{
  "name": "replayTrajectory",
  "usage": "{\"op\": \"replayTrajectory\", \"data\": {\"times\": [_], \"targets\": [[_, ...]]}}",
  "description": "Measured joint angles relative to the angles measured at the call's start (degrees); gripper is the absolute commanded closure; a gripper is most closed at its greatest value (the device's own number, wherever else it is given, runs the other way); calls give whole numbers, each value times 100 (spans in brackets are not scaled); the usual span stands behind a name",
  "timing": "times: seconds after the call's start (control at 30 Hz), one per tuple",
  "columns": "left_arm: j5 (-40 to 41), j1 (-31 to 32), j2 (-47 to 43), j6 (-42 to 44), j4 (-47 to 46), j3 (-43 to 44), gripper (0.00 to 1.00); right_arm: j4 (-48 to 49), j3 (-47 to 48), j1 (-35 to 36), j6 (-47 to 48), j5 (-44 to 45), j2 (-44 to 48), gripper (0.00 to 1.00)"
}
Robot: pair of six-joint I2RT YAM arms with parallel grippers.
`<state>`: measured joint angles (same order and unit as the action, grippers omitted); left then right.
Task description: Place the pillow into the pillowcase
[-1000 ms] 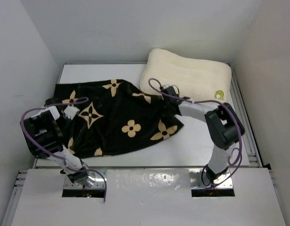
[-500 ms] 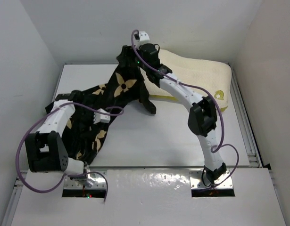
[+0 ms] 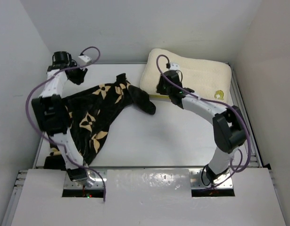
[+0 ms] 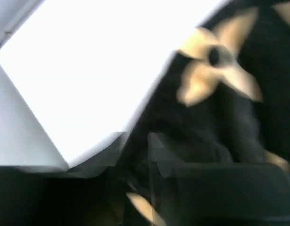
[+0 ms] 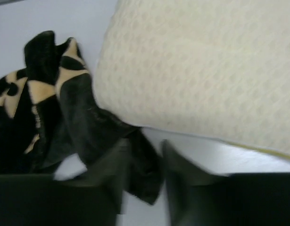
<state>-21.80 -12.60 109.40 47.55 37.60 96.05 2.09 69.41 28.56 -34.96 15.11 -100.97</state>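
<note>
Pillow [image 3: 196,75]: laid at upper right of tabletop [image 3: 182,136].
Pillowcase [image 3: 95,117]: bunched at left.
Left tool [image 3: 75,75]: narrowly parted, nothing gripped.
Right tool [image 3: 162,88]: narrowly parted, nothing gripped.

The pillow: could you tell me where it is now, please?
Top view: the pillow lies far right on the table, the pillowcase crumpled to its left.

Left wrist view: motion blur smears the pillowcase [image 4: 215,80] and my left gripper [image 4: 137,160]; its jaws are narrowly parted. Right wrist view: pillow [image 5: 196,70] cut by top and right edges; right gripper [image 5: 145,157] also blurred
</note>
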Motion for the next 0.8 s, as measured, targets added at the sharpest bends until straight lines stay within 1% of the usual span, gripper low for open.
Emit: {"op": "replayTrajectory", "data": {"times": [0.03,0.07,0.1,0.13,0.23,0.37,0.43,0.47,0.5,0.53,0.57,0.6,0.7,0.77,0.8], "targets": [[190,24,507,4,-15,426,34,22,-9,94,-72,20,0,43],[345,70,1023,-26,0,857,26,35,-7,190,-166,20,-37,30],[472,120,1451,-42,-24,1130,21,28,22,306,-282,-7,-122,26],[562,173,1770,-70,17,1276,14,11,83,391,-365,-44,-247,25],[671,291,2345,-94,232,1239,8,-111,380,654,-627,-188,-841,25],[603,334,2166,-20,111,946,9,-358,861,769,-931,-302,-1703,29],[507,337,2124,20,87,737,20,-481,1187,769,-1095,-376,-2142,40],[485,337,2085,26,70,662,31,-522,1381,767,-1165,-409,-2365,47],[437,334,2046,24,46,570,58,-555,1585,756,-1244,-448,-2577,66],[404,317,2015,-22,46,505,74,-520,1746,754,-1263,-472,-2708,78],[354,278,2004,-17,98,468,100,-516,1937,752,-1335,-520,-2811,91],[278,258,1996,-66,166,446,100,-472,2109,737,-1368,-553,-2922,100],[-20,17,2024,-295,323,538,100,-313,2566,684,-1405,-728,-3211,100],[-363,-387,2039,-632,476,551,100,-271,3104,640,-1366,-848,-3506,100],[-551,-682,2046,-859,522,540,100,-197,3523,610,-1335,-901,-3727,100]]}}
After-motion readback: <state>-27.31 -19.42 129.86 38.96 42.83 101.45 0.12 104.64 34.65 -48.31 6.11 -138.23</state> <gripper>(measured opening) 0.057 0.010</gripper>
